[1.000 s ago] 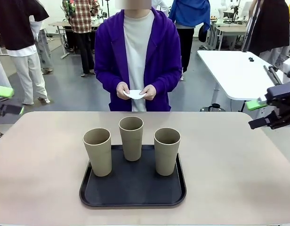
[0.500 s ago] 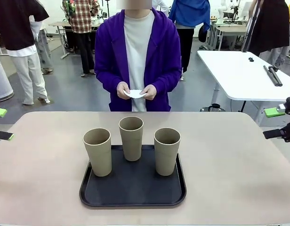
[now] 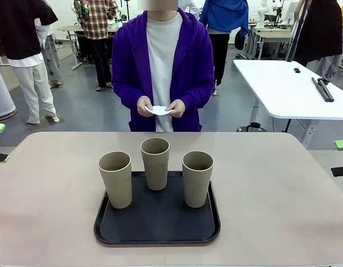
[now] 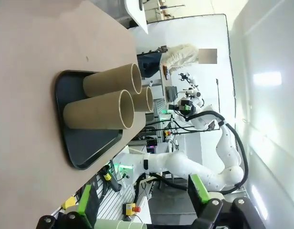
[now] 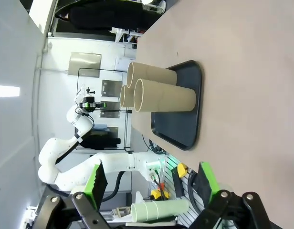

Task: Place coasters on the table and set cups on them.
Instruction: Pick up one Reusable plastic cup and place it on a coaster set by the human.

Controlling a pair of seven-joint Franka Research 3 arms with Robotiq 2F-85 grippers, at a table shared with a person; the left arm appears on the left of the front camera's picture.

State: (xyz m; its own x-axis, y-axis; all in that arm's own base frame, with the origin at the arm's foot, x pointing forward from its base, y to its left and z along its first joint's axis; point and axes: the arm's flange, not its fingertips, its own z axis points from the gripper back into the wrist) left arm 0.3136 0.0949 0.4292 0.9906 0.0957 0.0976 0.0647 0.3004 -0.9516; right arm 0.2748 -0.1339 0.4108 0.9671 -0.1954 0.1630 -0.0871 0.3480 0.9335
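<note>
The left fingers (image 4: 199, 192) stand wide apart with nothing between the green pads. The right fingers (image 5: 206, 183) are the same, spread and empty. In the front view they sit just off the bench (image 3: 272, 189), at its 9 and 3 o'clock edges, well apart from everything on it.

Near the bench's centre, toward 6 o'clock, lies a black tray (image 3: 157, 229) carrying all three cups. The left cup (image 3: 115, 181) is at the tray's 9 o'clock, the middle cup (image 3: 155, 164) at 12 and the right cup (image 3: 197, 181) at 3. All are upright, near one another but not touching. At the bench's 12 o'clock a person's hands (image 3: 176, 108) hold the coasters (image 3: 158, 111) as a small white sheaf. I cannot tell how many there are, and none lies on the bench yet.

The cups look stiff, light and empty, with a matte wall the pads should hold without slipping. They are tall and narrow at the foot, so a nudge near the rim would likely tip one. The best hold seems to be across the wall at about mid-height. The outer cups are best approached from their free sides, 9 o'clock for the left and 3 o'clock for the right, since the middle cup is hemmed in.

The coasters look like thin, limp paper that creases or slides easily. A cup should come straight down onto one, not be dragged across it.
</note>
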